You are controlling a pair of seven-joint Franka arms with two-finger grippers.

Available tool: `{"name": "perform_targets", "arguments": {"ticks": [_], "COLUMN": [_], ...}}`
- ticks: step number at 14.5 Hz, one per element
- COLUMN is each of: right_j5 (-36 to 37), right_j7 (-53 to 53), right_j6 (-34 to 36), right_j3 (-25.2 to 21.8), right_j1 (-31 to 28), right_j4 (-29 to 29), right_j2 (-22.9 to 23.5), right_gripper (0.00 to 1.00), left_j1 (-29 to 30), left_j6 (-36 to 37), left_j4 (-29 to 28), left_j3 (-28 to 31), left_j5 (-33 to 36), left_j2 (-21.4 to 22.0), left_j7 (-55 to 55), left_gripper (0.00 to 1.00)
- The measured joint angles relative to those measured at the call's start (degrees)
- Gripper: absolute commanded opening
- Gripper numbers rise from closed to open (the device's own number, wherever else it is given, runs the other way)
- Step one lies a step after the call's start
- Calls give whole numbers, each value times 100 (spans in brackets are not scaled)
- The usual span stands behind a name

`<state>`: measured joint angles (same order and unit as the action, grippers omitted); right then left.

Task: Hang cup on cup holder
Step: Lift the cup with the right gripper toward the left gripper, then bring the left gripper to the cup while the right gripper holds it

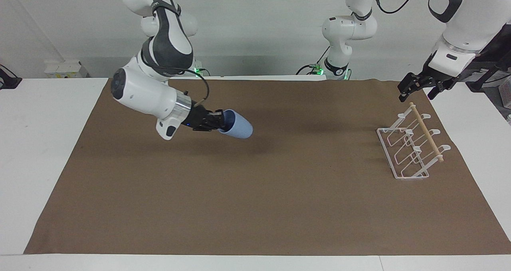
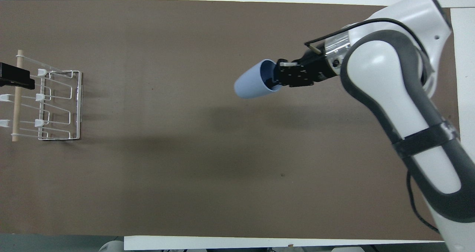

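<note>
The light blue cup point(image 1: 238, 129) lies almost on its side in the air over the middle of the brown mat, its mouth toward the right arm. My right gripper point(image 1: 222, 123) is shut on the cup's rim, with one finger inside the mouth; it also shows in the overhead view point(image 2: 275, 79), where the cup point(image 2: 250, 85) points toward the rack. The white wire cup holder point(image 1: 385, 147) with its wooden dowel point(image 2: 16, 103) stands at the left arm's end of the mat. My left gripper point(image 1: 418, 89) hovers open over the dowel, and waits there.
A brown mat point(image 1: 255, 207) covers most of the white table point(image 1: 40, 143). The right arm's forearm point(image 2: 389, 107) reaches over the mat at the right arm's end. The mat between cup and holder is bare.
</note>
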<state>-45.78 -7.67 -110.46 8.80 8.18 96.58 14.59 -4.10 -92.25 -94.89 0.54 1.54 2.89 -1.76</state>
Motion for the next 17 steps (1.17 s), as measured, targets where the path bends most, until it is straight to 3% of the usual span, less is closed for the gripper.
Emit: {"name": "perform_targets", "arguments": {"ticks": [4, 7, 12, 17], "right_j5": [-1351, -2086, -2515, -2519], "right_j7": [-924, -1057, -1118, -1128], "right_j6": [-1334, -1676, -1901, -1901], "right_j3": [17, 16, 15, 4], "right_j1": [1037, 1423, 1730, 1739], "right_j4": [153, 228, 250, 287], "right_j2": [14, 15, 14, 15], "right_gripper": [0, 0, 0, 0], "left_j1": [172, 211, -88, -824], "left_j6": [20, 41, -226, -1214], "left_j4": [-85, -436, -957, -1012], "left_j3": [20, 14, -96, -132], "left_j5": [-16, -180, -948, -1643], "left_j2": [31, 185, 479, 486], "left_j7": [-1, -263, -2713, -6036], "left_gripper": [100, 100, 100, 100]}}
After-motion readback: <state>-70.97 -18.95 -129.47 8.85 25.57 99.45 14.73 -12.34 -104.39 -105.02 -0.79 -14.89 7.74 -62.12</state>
